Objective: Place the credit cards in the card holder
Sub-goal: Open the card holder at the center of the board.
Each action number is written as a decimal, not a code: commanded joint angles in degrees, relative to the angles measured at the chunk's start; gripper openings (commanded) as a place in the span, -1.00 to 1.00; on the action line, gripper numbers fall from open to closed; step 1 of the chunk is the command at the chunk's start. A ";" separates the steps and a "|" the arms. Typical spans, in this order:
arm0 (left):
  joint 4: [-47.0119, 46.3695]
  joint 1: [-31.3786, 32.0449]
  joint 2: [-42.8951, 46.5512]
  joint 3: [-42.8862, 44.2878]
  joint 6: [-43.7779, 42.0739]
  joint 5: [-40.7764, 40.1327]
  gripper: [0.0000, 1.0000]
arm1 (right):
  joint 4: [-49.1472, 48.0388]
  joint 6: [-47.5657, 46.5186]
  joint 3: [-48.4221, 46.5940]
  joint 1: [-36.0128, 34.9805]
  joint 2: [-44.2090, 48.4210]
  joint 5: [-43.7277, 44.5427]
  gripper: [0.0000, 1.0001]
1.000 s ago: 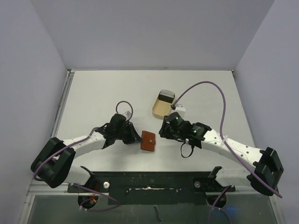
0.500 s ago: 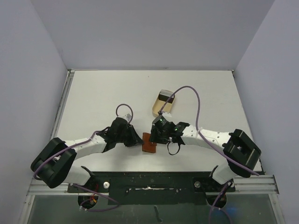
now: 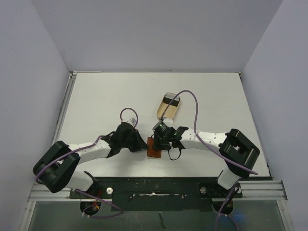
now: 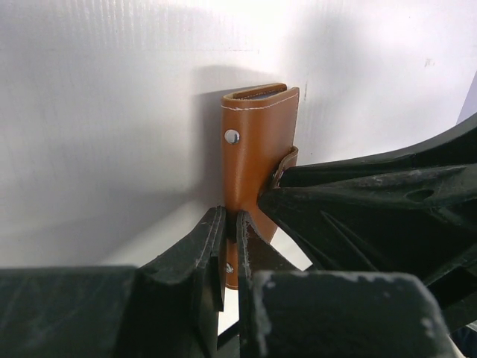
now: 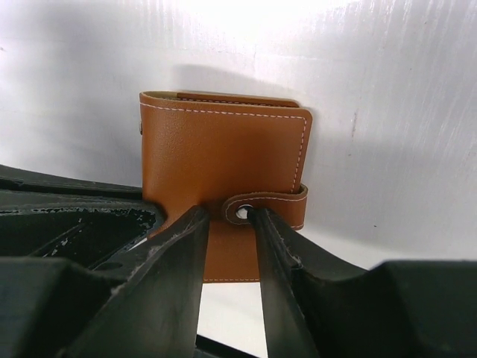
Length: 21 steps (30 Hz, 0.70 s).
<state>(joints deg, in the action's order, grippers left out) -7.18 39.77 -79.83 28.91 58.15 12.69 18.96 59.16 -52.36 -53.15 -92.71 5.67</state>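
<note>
The left gripper [image 4: 231, 220] is clenched on the holder [image 4: 257, 142] edge. The right gripper [image 5: 227, 215] stands part-open astride its snap tab [image 5: 272, 203] — probably to unsnap it. The holder lies midway along the table [image 3: 96, 96] near edge: light, stiff, slick — pull at the tab.

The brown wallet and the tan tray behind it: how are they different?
Colour: the card holder is reddish-brown, the tray paler tan. Size: the tray looks larger than the card holder. State: the card holder has the left gripper pinching its edge and the right gripper's open jaws around its strap; the tray stands free, farther back. Both are brownish.
</note>
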 commanded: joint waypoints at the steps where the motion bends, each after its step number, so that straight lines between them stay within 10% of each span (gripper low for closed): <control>1: -3.06 0.67 0.36 0.93 0.32 -0.35 -1.00 | 3.44 -1.19 -3.03 -1.94 -2.56 6.35 -0.34; 21: -0.82 0.66 2.01 0.10 0.43 -2.38 -1.00 | 14.43 -3.44 -7.49 -4.41 -3.92 17.22 -1.00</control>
<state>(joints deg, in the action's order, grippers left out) -6.59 40.10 -79.68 28.73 58.30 10.68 29.21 57.39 -60.27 -57.87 -97.56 17.02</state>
